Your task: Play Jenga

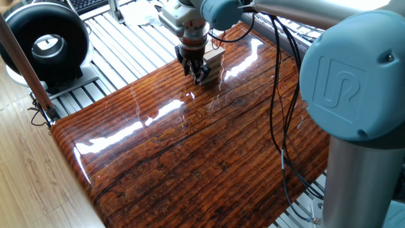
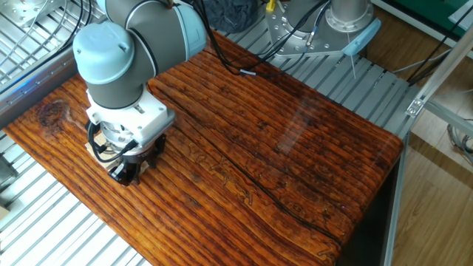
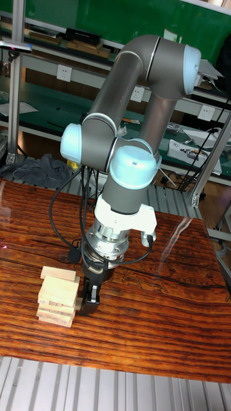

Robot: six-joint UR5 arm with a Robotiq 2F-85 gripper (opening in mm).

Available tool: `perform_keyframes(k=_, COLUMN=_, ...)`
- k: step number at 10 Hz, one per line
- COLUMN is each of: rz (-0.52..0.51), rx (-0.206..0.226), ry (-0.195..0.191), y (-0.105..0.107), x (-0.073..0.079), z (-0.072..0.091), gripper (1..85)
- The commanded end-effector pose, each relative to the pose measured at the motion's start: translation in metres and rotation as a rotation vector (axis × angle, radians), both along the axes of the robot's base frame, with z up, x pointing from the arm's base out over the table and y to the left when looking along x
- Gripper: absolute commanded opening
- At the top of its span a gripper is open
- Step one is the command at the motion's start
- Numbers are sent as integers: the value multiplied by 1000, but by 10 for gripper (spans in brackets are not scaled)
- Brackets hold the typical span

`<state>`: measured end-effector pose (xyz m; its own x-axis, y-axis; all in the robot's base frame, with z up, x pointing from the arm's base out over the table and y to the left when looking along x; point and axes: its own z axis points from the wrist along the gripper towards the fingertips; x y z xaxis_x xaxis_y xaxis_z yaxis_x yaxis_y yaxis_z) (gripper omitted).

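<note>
The block tower (image 3: 58,298) stands near the table's (image 3: 160,321) front left edge in the tall view, top block skewed. The fingers (image 3: 90,297) sit low at its 3 o'clock side, touching it; their spread cannot be told

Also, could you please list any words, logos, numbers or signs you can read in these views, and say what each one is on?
"UR" logo, embossed: on the blue joint cap of the arm, near the camera in one fixed view.
White label on the round black device: too blurred to read.
Jenga tower: small numbers printed on the block ends, in the tall view.
Gripper and tabletop: no readable text.
</note>
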<state>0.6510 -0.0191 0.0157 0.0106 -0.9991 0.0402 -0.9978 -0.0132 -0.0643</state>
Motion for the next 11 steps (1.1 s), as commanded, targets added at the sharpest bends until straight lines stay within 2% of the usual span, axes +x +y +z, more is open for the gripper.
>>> perform_keyframes(k=1, rz=-16, rx=14, ry=9, y=2, x=-2, z=1, gripper=487)
perform_keyframes(k=8, rz=-50, rx=2, ry=18, y=-2, x=-5, z=1, gripper=493)
perform_keyframes(k=11, rz=-72, rx=13, ry=23, y=1, x=-6, z=1, gripper=493)
